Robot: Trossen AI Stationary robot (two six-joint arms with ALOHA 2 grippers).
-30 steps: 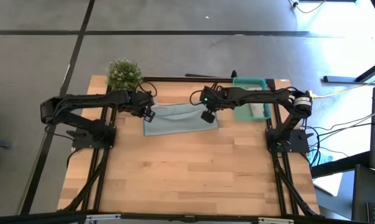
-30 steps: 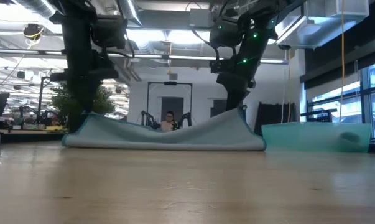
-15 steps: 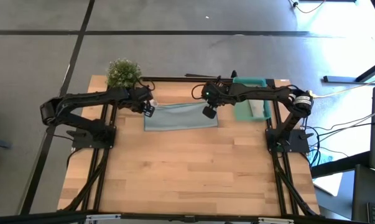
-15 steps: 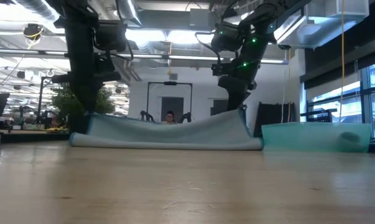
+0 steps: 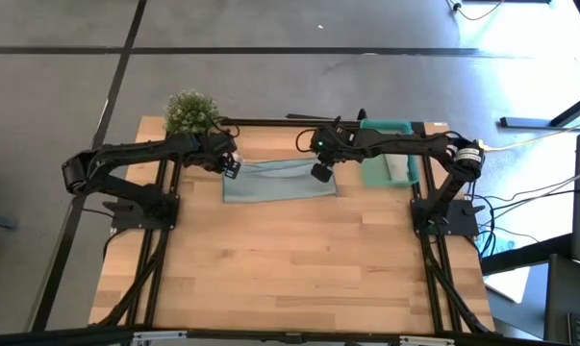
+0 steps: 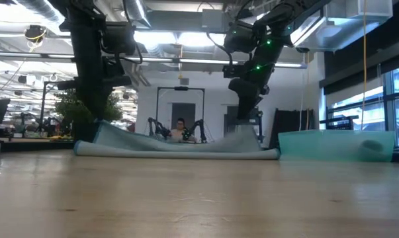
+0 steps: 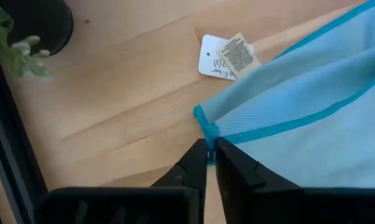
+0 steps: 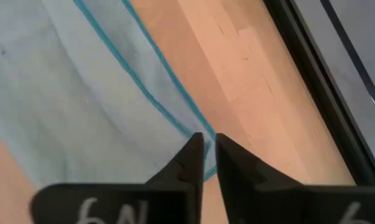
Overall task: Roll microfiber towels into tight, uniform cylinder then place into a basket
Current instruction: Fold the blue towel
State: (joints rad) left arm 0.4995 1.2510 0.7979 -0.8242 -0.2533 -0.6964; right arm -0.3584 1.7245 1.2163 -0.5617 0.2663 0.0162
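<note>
Towel, light blue microfibre, soft, with darker blue stitched edging (image 5: 278,182): lying folded into a long band across the far part of the pale wooden slatted table (image 5: 290,279), between the two grippers, just beside the basket. Its white paper tags (image 7: 226,56) are resting on the wood next to one corner.

Left gripper (image 7: 210,154): hovering at the towel's left far corner, near the small bushy green plant (image 5: 190,113). Its two dark fingers are standing a narrow slit apart with the towel's blue corner seam lying in the slit; whether they are pinching it cannot be told.

Right gripper (image 8: 204,157): sitting at the towel's right far edge. Its fingers are parted by a thin gap, the hem showing between the tips; a grip cannot be confirmed.

Basket, teal-green rectangular plastic, low-walled (image 5: 387,148): standing at the table's far right, under the right arm, holding a pale cloth (image 5: 398,168).

Person (image 6: 179,127): sitting in the room beyond the table.
</note>
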